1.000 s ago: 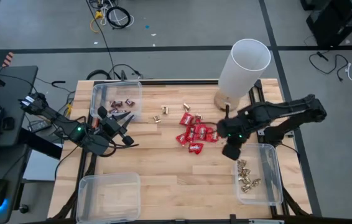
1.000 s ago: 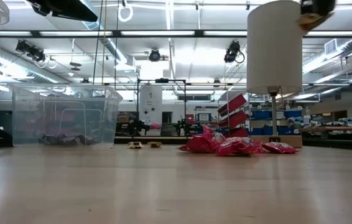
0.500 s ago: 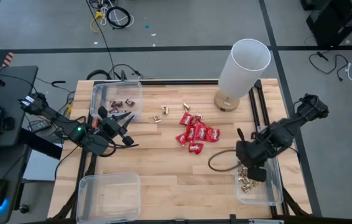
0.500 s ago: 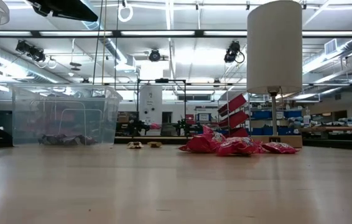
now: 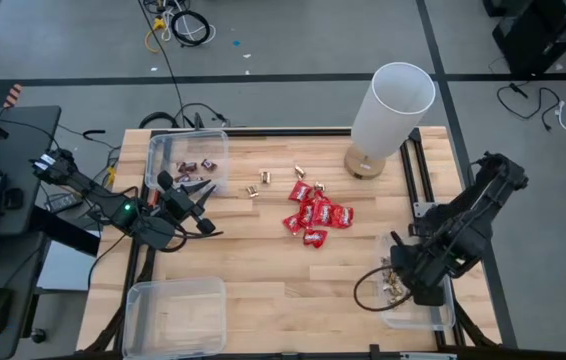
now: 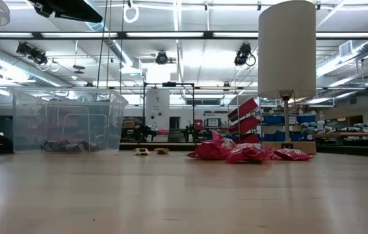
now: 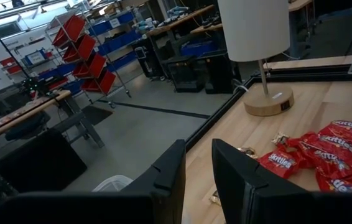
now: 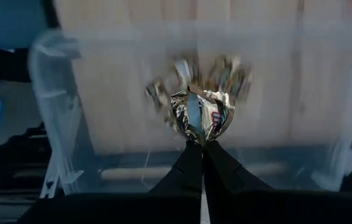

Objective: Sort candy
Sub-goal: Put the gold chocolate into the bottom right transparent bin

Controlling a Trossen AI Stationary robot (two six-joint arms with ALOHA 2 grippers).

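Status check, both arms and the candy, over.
Right gripper shut on a gold-foil piece, over the right bin. Left gripper parked beside the back-left bin. Red packets unsorted mid-table. Nothing blocking.

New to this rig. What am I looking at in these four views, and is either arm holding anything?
It is a two-armed robot at a wooden table, sorting candy into clear bins. One camera looks straight down, one sits at tabletop height, and one rides on each wrist.

On the table: a pile of red packets, a few loose gold-foil pieces, a white lamp, and three bins. The far-left bin holds dark mini bars, the near-left bin looks empty, and the right bin holds gold pieces.

The right gripper is over the right bin, shut on a foil-wrapped candy. The left gripper waits beside the far-left bin, with a narrow gap between its fingers and nothing in them.
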